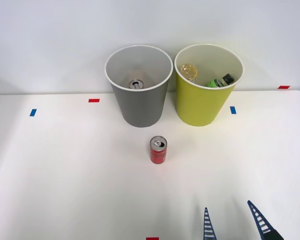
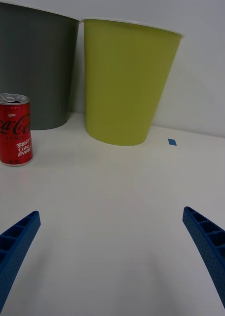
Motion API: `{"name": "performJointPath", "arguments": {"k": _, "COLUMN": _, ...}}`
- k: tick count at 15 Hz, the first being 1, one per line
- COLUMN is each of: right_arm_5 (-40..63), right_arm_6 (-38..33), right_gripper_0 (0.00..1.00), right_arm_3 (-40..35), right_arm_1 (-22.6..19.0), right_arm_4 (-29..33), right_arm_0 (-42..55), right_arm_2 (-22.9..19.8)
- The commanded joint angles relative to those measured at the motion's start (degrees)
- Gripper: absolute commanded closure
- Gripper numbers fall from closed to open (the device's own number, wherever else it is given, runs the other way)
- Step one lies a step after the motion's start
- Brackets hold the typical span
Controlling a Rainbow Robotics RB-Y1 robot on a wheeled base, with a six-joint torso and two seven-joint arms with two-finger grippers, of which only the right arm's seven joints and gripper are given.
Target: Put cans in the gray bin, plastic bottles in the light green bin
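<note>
Standing upright on the white surface (image 1: 65, 175) just before the gray bin (image 1: 139, 107), the red Coca-Cola can (image 1: 158, 150) is found ahead and to the left of the right gripper (image 1: 235, 220), whose jaws are held spread and empty.

Red can (image 1: 158, 150) before gray bin (image 1: 138, 100)

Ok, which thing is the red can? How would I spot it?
Find the two tall bins at the back of the white table. In front of the gray bin one small can stands upright, alone. It is red with white lettering and a silver top.
</note>
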Motion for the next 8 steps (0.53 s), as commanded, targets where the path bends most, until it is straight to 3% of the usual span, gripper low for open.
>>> {"name": "performJointPath", "arguments": {"k": 1, "right_arm_5": 0.01, "right_arm_6": 0.00, "right_gripper_0": 0.00, "right_arm_3": 0.00, "right_arm_1": 0.00, "right_arm_4": 0.01, "right_arm_0": 0.00, "right_arm_2": 0.00}}
{"name": "performJointPath", "arguments": {"k": 8, "right_arm_5": 0.01, "right_arm_6": 0.00, "right_gripper_0": 0.00, "right_arm_3": 0.00, "right_arm_1": 0.00, "right_arm_4": 0.01, "right_arm_0": 0.00, "right_arm_2": 0.00}}
